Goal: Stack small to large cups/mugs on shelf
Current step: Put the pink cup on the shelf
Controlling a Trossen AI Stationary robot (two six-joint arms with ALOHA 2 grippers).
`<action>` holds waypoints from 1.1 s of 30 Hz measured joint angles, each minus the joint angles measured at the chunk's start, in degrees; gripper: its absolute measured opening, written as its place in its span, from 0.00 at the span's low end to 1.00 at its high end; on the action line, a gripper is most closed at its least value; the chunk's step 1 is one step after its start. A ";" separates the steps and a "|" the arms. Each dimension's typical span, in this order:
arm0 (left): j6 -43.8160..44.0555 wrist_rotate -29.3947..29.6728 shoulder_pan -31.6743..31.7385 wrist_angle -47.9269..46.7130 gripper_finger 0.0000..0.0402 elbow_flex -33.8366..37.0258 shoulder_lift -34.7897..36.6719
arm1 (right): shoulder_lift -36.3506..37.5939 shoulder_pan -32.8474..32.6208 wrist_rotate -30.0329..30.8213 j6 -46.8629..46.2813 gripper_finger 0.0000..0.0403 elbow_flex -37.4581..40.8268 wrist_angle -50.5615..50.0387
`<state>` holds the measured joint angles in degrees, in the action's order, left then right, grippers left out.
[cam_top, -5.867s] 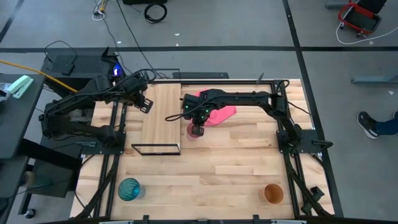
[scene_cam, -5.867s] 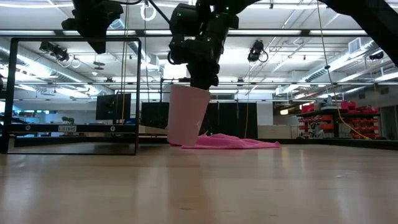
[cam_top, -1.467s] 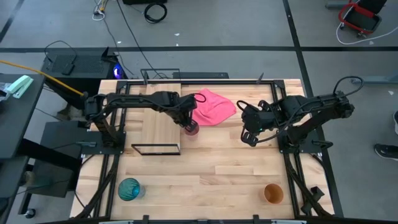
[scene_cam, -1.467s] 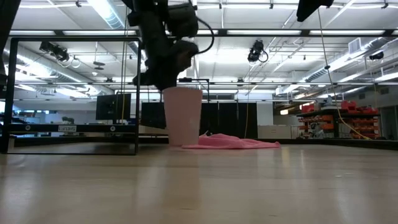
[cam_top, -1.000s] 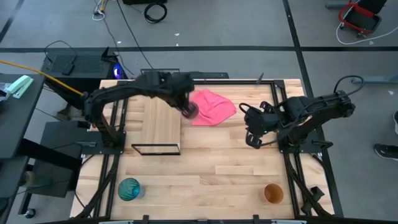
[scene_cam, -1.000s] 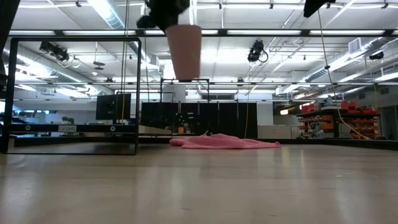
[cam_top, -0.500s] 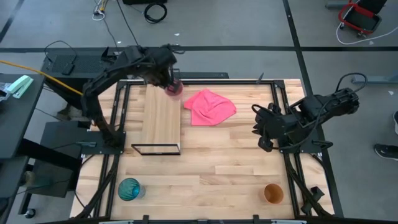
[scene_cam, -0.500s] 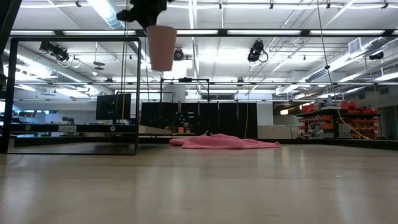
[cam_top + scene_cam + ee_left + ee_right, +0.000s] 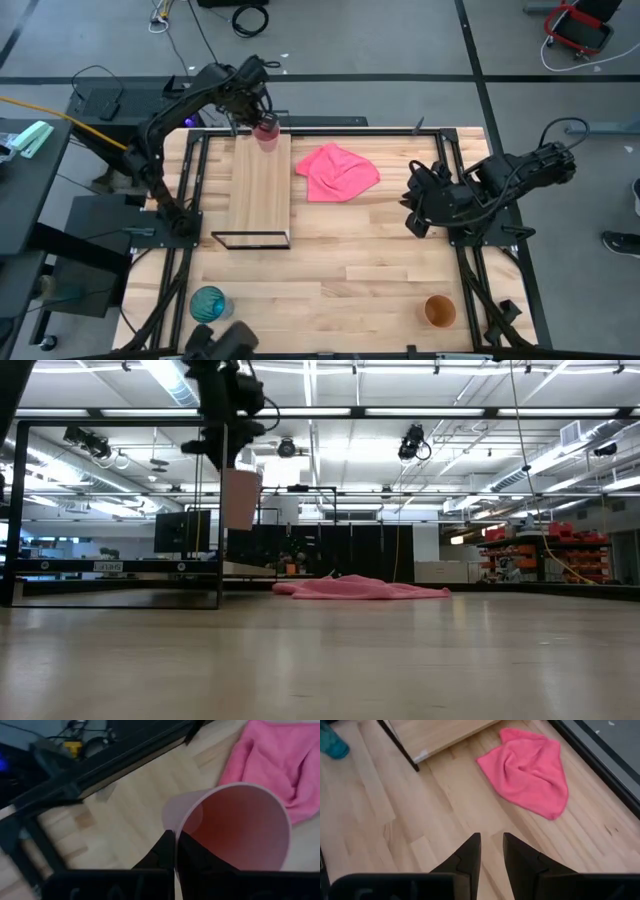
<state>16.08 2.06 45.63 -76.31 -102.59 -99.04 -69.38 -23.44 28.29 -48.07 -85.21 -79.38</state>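
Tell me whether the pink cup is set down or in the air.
In the air: the left gripper holds the pink cup above the shelf.

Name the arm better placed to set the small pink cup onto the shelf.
Left. The left gripper already holds the pink cup by its rim over the shelf's far end; the right gripper waits empty, far across the table.

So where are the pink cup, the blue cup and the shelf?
pink cup [image 9: 266, 134], high view, on its rim.
blue cup [image 9: 208, 303], high view, on its open top.
shelf [image 9: 259, 195], high view, on the bare middle of its board.
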 joint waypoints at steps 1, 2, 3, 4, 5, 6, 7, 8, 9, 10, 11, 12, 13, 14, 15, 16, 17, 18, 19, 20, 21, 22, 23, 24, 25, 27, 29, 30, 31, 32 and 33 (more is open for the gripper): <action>-0.30 -0.91 0.97 1.24 0.02 1.19 -0.02 | -0.10 0.25 0.01 0.00 0.22 0.00 0.38; -0.52 -1.76 1.95 2.04 0.02 2.37 -0.02 | -0.16 0.52 0.01 0.00 0.22 0.00 0.74; -0.88 -2.82 2.95 2.47 0.02 3.49 -0.02 | -0.22 0.68 0.02 0.00 0.22 0.00 1.09; -1.59 -3.60 3.87 2.66 0.02 4.59 -0.02 | -0.30 0.87 0.01 0.00 0.22 0.00 1.42; -2.07 -3.76 4.68 2.65 0.02 5.73 -0.02 | -0.43 1.08 0.03 0.00 0.22 0.00 1.72; -2.24 -3.76 5.43 2.40 0.02 6.83 -0.02 | -0.47 1.34 0.03 0.01 0.22 0.00 1.99; -2.26 -3.75 5.98 2.23 0.02 7.79 -0.02 | -0.49 1.61 0.03 0.02 0.22 0.00 2.07; -2.37 -3.73 6.46 2.34 0.02 8.65 -0.02 | -0.51 1.85 0.01 0.02 0.22 0.00 2.04; -2.86 -3.76 6.86 2.47 0.02 9.42 -0.02 | -0.51 2.09 0.01 0.03 0.22 0.00 2.08; -3.39 -3.87 7.25 2.46 0.02 10.07 -0.02 | -0.49 2.37 0.03 0.04 0.22 0.00 2.23; -3.69 -3.91 7.44 2.56 0.02 10.58 -0.02 | -0.51 2.68 0.03 0.06 0.22 0.00 2.43; -3.77 -3.93 7.47 3.14 0.02 11.08 -0.02 | -0.51 2.96 0.02 0.07 0.22 0.00 2.49; -3.77 -3.95 7.47 4.10 0.02 11.48 -0.02 | -0.51 3.22 0.01 0.07 0.22 0.00 2.49; -3.72 -3.95 7.47 5.19 0.02 11.81 -0.02 | -0.51 3.36 0.05 0.10 0.22 0.00 2.51; -3.69 -3.95 7.47 5.93 0.02 12.06 -0.02 | -0.51 3.53 0.02 0.12 0.22 0.00 2.54; -3.70 -3.96 7.47 6.39 0.02 12.21 -0.02 | -0.51 3.57 0.03 0.15 0.22 0.00 2.62; -3.71 -3.96 7.46 6.85 0.02 12.26 -0.02 | -0.51 3.59 0.03 0.15 0.22 0.00 2.69; -3.70 -3.98 7.45 7.50 0.02 12.26 -0.02 | -0.51 3.59 0.03 0.15 0.22 0.00 2.67; -3.70 -4.00 7.40 8.15 0.02 12.26 -0.02 | -0.51 3.56 0.03 0.15 0.22 0.00 2.67; -3.64 -4.02 7.40 8.69 0.02 12.26 -0.02 | -0.51 3.56 0.01 0.17 0.22 0.00 2.69; -3.47 -4.33 7.40 8.93 0.02 12.26 -0.02 | -0.51 3.56 0.01 0.17 0.22 0.00 2.69; -3.37 -4.98 7.40 8.91 0.02 12.26 -0.02 | -0.51 3.56 0.01 0.17 0.22 0.00 2.70; -3.29 -5.68 7.46 8.90 0.02 12.26 -0.02 | -0.51 3.56 0.02 0.17 0.22 0.00 2.71; -3.30 -6.15 7.47 9.01 0.02 12.26 -0.02 | -0.51 3.56 0.01 0.19 0.22 0.00 2.73; -3.29 -6.39 7.46 9.15 0.02 12.26 -0.02 | -0.51 3.56 0.01 0.20 0.22 0.00 2.73; -3.26 -6.47 7.45 9.44 0.02 12.26 -0.02 | -0.51 3.56 0.02 0.24 0.22 0.00 2.75; -3.01 -6.49 7.45 9.33 0.02 12.26 -0.02 | -0.51 3.56 0.01 0.48 0.22 0.00 2.73; -2.93 -6.49 7.46 9.26 0.02 12.26 -0.02 | -0.51 3.56 0.03 0.52 0.22 0.00 2.75; -2.73 -6.47 7.47 9.26 0.02 12.26 -0.02 | -0.51 3.56 0.01 0.52 0.22 0.00 2.76; -2.40 -6.47 7.47 9.27 0.02 12.26 -0.02 | -0.51 3.56 0.01 0.56 0.22 0.00 2.76; -2.13 -6.44 7.45 9.27 0.02 12.26 -0.02 | -0.51 3.56 0.01 0.62 0.22 0.00 2.76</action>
<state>13.96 -4.38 53.08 -67.04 -90.32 -99.07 -69.89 -19.88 28.30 -47.46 -85.21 -76.62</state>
